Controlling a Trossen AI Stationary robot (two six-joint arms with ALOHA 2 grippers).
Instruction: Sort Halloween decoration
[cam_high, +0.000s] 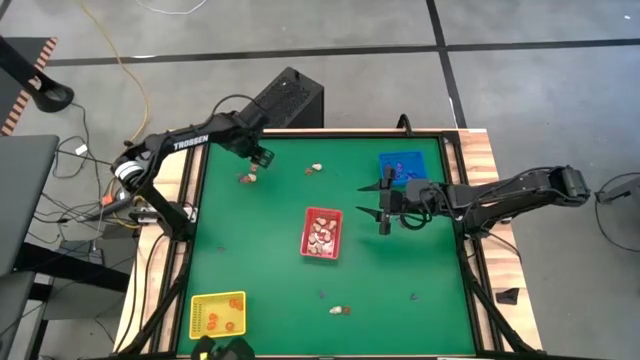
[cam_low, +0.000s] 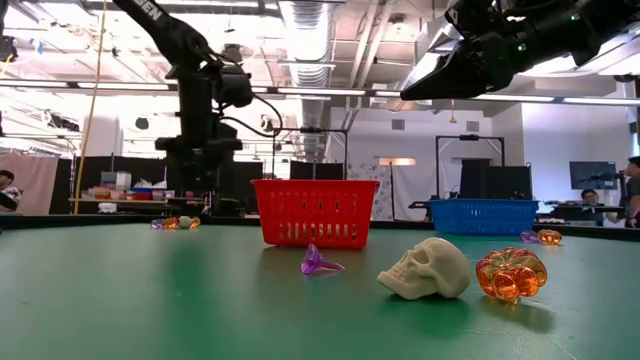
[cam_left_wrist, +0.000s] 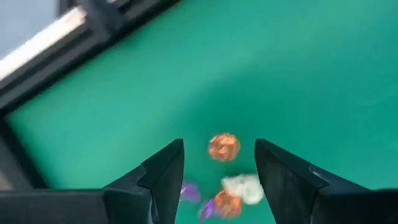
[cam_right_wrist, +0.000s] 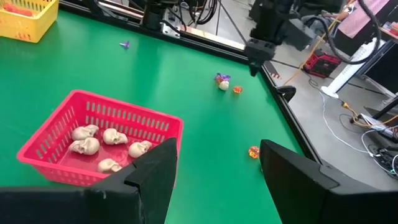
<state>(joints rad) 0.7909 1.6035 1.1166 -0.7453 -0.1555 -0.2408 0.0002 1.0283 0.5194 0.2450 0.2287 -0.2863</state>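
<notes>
The left gripper (cam_high: 262, 157) hangs over the far left of the green table (cam_high: 260, 240), fingers partly open and empty, right above a small cluster of Halloween decoration (cam_left_wrist: 225, 186): orange, cream and purple trinkets. The right gripper (cam_high: 384, 203) hovers at mid-right, jaws partly apart, holding nothing, between the red tray (cam_high: 321, 233) of cream skulls (cam_right_wrist: 99, 142) and the blue tray (cam_high: 402, 166).

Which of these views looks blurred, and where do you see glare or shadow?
Left wrist view: soft, the small trinkets between the fingers are smeared. Low view: sharp near the skull and the orange pumpkin, which casts a soft shadow; ceiling lights glare behind.
</notes>
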